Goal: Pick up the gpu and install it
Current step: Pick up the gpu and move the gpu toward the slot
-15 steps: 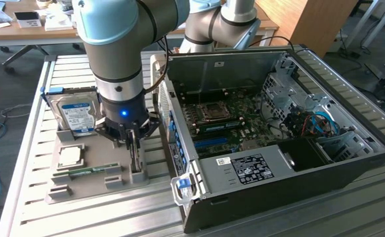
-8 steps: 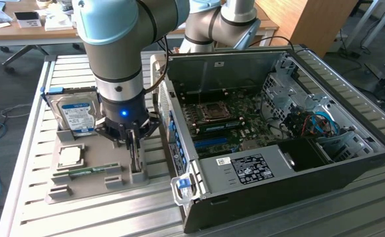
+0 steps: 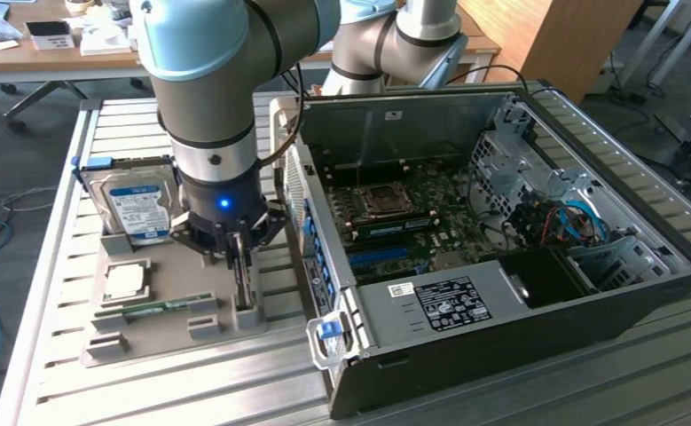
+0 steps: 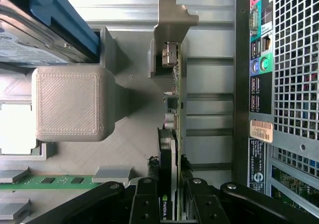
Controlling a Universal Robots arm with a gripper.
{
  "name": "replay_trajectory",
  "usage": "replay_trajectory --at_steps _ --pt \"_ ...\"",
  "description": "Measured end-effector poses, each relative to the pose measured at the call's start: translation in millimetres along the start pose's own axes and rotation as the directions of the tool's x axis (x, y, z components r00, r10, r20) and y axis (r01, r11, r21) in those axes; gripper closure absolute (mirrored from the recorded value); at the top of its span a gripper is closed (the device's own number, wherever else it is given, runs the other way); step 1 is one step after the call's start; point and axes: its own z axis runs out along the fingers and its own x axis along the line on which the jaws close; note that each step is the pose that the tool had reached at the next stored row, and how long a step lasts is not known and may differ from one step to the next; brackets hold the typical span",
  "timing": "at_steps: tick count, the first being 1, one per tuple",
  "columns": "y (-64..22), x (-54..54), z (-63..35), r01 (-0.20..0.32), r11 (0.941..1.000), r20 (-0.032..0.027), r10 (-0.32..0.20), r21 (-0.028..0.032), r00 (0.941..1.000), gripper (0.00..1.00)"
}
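Gripping the upright gpu point(image 4: 168, 147) with the end effector point(image 4: 170, 185), inside the grey holder point(image 4: 70, 102). Best drawn straight out, no tilt.

Silver-grey arm point(image 3: 209, 115) with pale-blue joint caps point(image 3: 192, 40) — black tool point(image 3: 241, 271), blue light point(image 3: 223, 204).

One gpu point(image 4: 169, 154), one hard drive point(image 3: 138, 209), one memory stick point(image 3: 156, 308) — one computer case point(image 3: 499, 351).

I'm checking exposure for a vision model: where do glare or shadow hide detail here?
Exterior view: the case interior is shaded, and a blue light glows on the arm. Wrist view: a patch by the grey block is washed out white, and the block shades the tray beside the gpu.
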Motion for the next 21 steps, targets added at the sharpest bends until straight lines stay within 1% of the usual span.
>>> replay_trajectory --at_steps 5,8,16,21 --pt "0.0 0.0 -0.2 0.000 1.0000 0.0003 0.000 -0.0003 1.0000 0.73" --pt "0.2 -0.1 -3.5 0.000 1.0000 0.0000 0.000 0.0000 1.0000 0.73" --pt "1.1 -0.7 -24.0 0.000 1.0000 0.0000 0.000 0.0000 1.0000 0.73" --pt "1.5 -0.9 -33.4 0.000 1.0000 0.0000 0.000 0.0000 1.0000 0.73"
